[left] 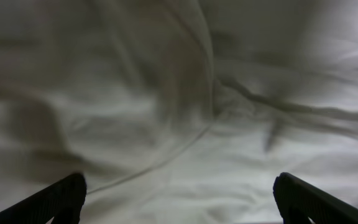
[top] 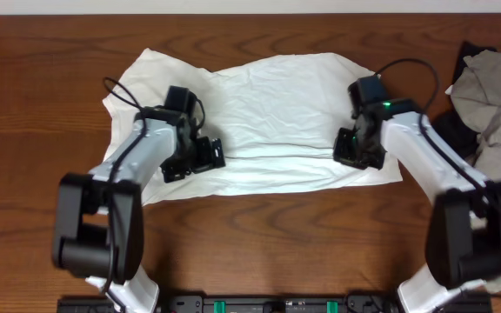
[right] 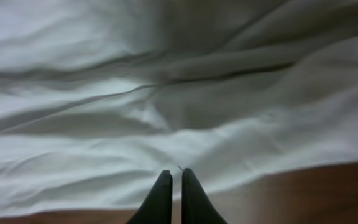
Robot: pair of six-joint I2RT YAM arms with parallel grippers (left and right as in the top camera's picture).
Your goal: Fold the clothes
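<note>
While left gripper (top: pixel 200 158) gapes over the white T-shirt (top: pixel 277 109), right gripper (right: pixel 172 182) sits pinched together at its edge; grey clothes pile (top: pixel 494 91) lies beside the right arm.

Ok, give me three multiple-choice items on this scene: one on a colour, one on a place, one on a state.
1. The shirt is: A) black B) red C) white.
2. The grey pile lies: A) on the shirt B) by the right arm C) between both arms.
3. The left gripper is: A) open B) shut C) shut on the shirt.

Answers: C, every view shows plain white cloth; B, the pile sits just past the right arm; A, its fingers stand far apart above the cloth.
</note>
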